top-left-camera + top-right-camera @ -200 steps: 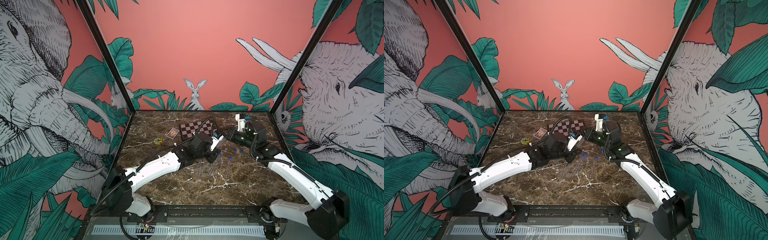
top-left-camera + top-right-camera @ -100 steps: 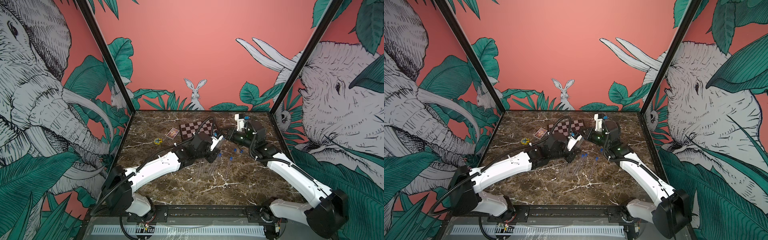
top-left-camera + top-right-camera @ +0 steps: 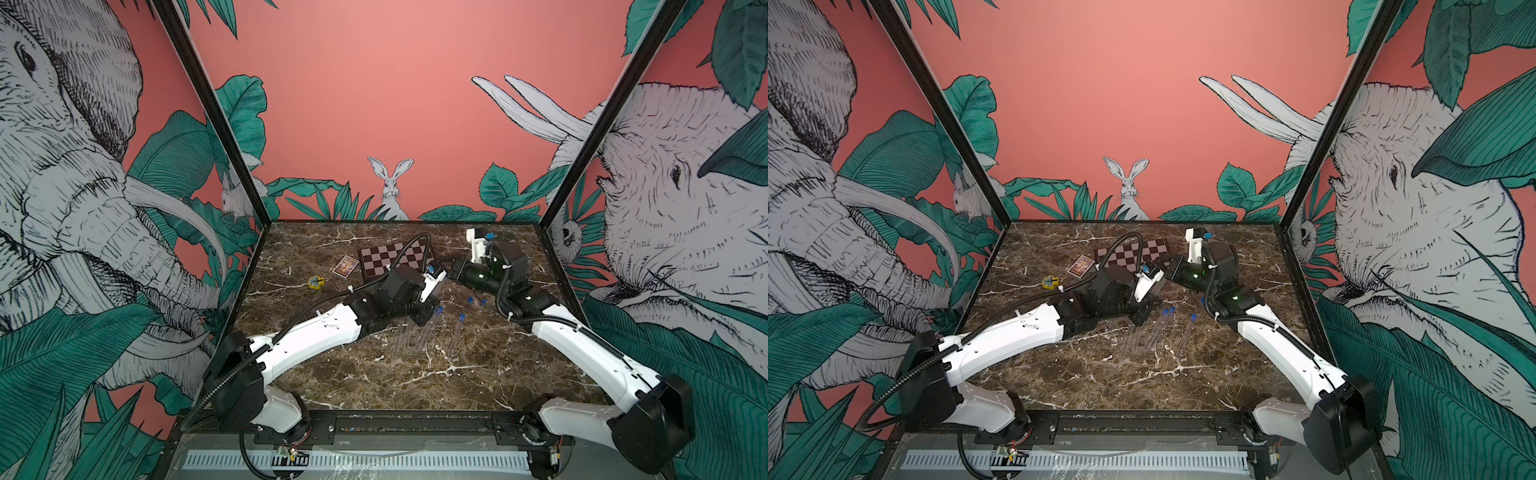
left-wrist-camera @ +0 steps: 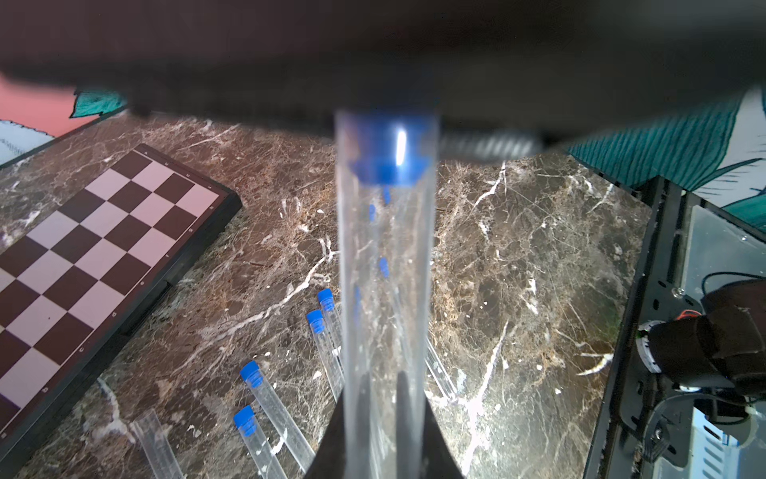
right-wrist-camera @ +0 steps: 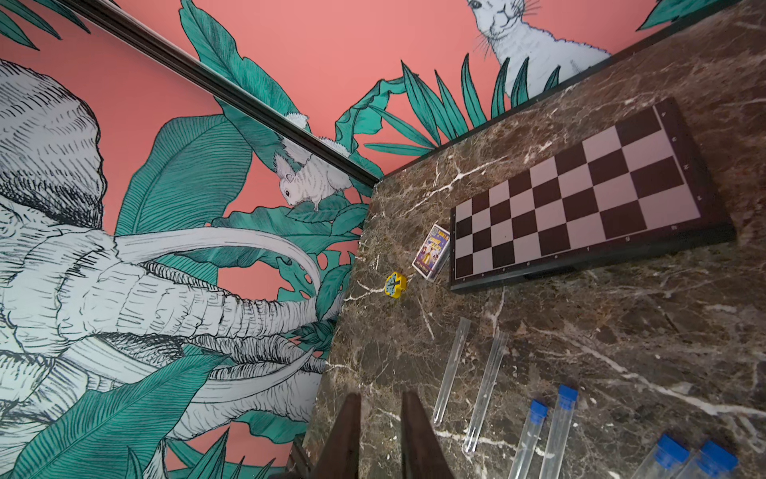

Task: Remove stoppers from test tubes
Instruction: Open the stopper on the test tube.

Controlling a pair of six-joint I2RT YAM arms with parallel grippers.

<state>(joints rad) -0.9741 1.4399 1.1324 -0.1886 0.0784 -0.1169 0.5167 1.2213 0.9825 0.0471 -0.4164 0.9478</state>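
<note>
The left gripper (image 4: pixel 383 400) is clamped on the lower end of a tube (image 4: pixel 385 269), held up over mid-table just in front of the chessboard (image 3: pixel 392 259), its blue stopper (image 4: pixel 387 159) still seated. The right gripper (image 5: pixel 380 400) has its jaws a narrow gap apart, with nothing between them. Loose tubes (image 3: pixel 428 332) lie just nearer the front, and open table (image 3: pixel 478 386) runs from them to the front edge.

In a top view, your tabletop (image 3: pixel 457 382): chessboard (image 3: pixel 386 257) at back ctr; card box (image 3: pixel 345 266) just L of it; toy (image 3: pixel 316 282) L of box, nearer you. At ctr, test tubes (image 3: pixel 426 334) lie side by side in front of board; two loose stoppers (image 3: pixel 470 299) to their R, farther back.
</note>
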